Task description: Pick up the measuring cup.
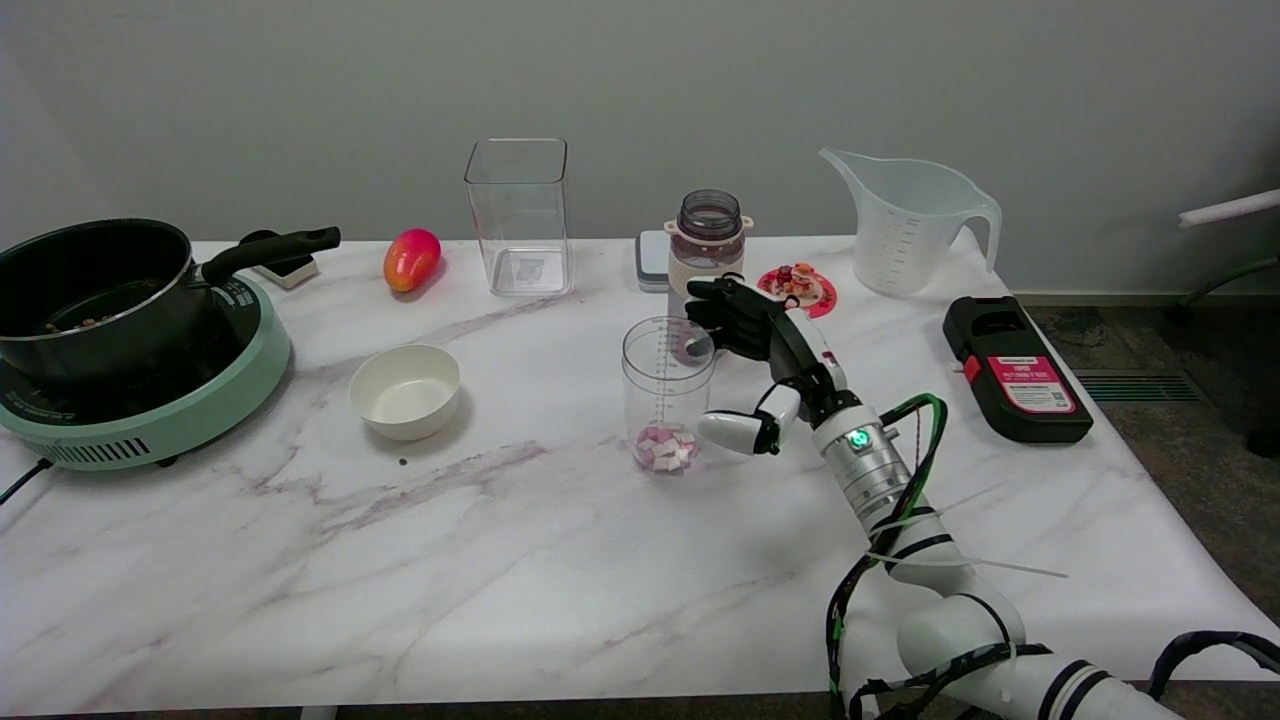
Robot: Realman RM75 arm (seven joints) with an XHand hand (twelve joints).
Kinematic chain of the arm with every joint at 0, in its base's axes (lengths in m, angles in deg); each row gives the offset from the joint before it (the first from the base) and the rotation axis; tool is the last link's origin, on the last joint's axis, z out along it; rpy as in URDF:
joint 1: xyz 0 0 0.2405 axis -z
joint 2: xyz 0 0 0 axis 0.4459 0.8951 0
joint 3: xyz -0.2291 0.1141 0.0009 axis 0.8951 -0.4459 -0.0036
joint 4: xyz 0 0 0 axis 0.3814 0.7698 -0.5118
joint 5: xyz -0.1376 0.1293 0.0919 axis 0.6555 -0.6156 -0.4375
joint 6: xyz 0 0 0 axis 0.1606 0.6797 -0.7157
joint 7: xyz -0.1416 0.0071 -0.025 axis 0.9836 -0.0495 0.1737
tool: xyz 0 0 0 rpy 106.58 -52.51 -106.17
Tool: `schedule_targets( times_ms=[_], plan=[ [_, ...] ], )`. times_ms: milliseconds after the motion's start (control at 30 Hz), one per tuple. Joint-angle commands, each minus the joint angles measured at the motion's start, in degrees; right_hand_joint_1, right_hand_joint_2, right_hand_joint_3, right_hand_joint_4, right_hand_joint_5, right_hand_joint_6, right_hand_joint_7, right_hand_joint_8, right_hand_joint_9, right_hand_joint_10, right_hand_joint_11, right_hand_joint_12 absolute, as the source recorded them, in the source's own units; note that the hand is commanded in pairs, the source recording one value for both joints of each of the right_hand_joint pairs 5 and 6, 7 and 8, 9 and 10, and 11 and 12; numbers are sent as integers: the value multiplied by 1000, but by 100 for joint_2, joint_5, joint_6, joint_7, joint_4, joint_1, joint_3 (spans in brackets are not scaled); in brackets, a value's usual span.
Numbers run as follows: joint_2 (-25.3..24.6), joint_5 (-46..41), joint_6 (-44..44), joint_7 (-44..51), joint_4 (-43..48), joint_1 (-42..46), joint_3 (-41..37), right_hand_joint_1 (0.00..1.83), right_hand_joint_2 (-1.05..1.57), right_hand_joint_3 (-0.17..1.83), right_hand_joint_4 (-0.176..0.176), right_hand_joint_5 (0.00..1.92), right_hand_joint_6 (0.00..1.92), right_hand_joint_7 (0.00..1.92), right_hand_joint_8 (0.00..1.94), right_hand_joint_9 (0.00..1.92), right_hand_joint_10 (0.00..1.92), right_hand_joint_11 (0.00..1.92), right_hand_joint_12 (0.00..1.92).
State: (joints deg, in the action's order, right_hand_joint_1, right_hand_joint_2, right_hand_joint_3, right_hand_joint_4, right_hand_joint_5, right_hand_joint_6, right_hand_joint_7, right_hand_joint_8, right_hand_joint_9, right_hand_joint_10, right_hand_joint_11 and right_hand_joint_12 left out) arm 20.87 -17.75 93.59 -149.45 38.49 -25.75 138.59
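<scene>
Measuring cup: clear, upright, centre of the frame on the marble surface; pink and white pieces lie in its bottom.
Right hand: just right of the measuring cup, fingers apart. The dark fingers curve at the cup's rim on its right and far side; the white thumb lies low beside the cup's base. Contact with the wall cannot be confirmed; no closed grip is visible.
Right arm: enters from the lower right corner, cables running along it; its lower part is cut off by the bottom edge.
Room left of the cup: open surface up to the white bowl.
Room in front of the cup: broad bare surface down to the near edge at the bottom of the frame.
Room behind the cup: tight; a bottle stands just behind the cup and is partly covered by the fingers and seen through the cup wall.
Other far-side items: clear square container, red-orange fruit, small pink dish, large clear jug near the upper-right surface edge.
Right edge: black device with a pink label lies close to it.
Left edge: pan on a green cooker, both cut off by the frame; pan contents hard to make out.
Hidden: a grey item behind the bottle, mostly covered.
</scene>
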Motion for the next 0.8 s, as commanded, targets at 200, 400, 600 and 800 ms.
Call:
schedule_targets(
  times_ms=[200,400,600,800],
  plan=[
    [-149,61,-32,-187,-560,-502,253,1242,-644,1315,0,452,452,542,542,527,527,722,722],
    [-274,93,-32,-278,-767,-671,341,1241,-635,1281,0,454,454,540,540,525,525,716,716],
    [-339,96,-32,-278,-806,-804,413,1241,-619,1269,0,471,471,535,535,520,520,708,708],
    [-395,101,-32,-278,-830,-877,480,1241,-598,1250,0,490,490,541,541,518,518,702,702]
  ],
)
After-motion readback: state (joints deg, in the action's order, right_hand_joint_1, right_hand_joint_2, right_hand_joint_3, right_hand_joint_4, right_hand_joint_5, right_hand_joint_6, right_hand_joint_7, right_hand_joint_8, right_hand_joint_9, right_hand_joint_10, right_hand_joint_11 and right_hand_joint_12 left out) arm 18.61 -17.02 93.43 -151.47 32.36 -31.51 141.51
